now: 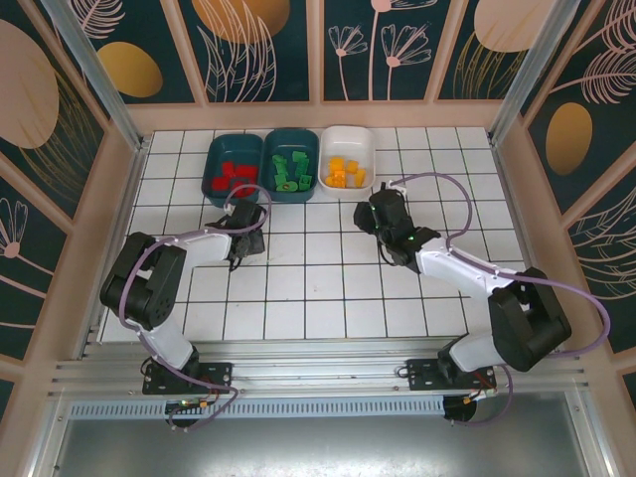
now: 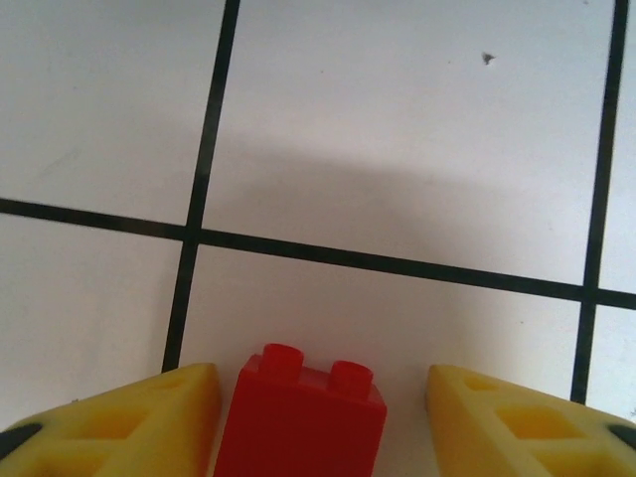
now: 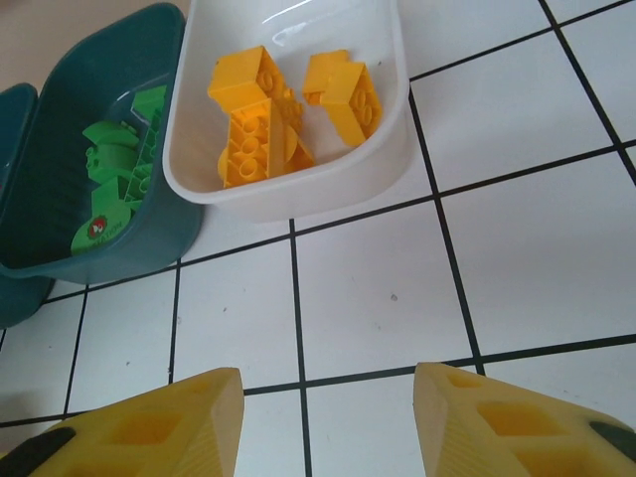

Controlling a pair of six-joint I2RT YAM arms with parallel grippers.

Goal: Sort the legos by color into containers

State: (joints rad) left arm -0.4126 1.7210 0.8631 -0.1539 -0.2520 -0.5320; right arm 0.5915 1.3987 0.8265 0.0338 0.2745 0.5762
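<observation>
The left gripper (image 2: 320, 380) is standing open around a red lego (image 2: 298, 427) that is sitting on the tiled floor (image 2: 397, 129), with a gap showing at its right finger. The right gripper (image 3: 326, 397) is hanging open near the white tub (image 3: 298, 202), which is holding yellow legos (image 3: 263, 119). Further left, two teal tubs (image 1: 290, 189) are holding green legos (image 1: 291, 171) and red legos (image 1: 237, 174).

we're looking into a robot test cell, lab-style, all built around a white tiled table (image 1: 328, 288) ruled with black grid lines. bare aluminium posts (image 1: 97, 75) rise at the table's far corners. dark wall panels (image 1: 263, 50), printed with pale leaves and gold discs, close it in behind and to either side. a metal rail (image 1: 318, 376) runs along the table's near edge, with the left arm (image 1: 149, 283) and right arm (image 1: 522, 318) bolted there.
</observation>
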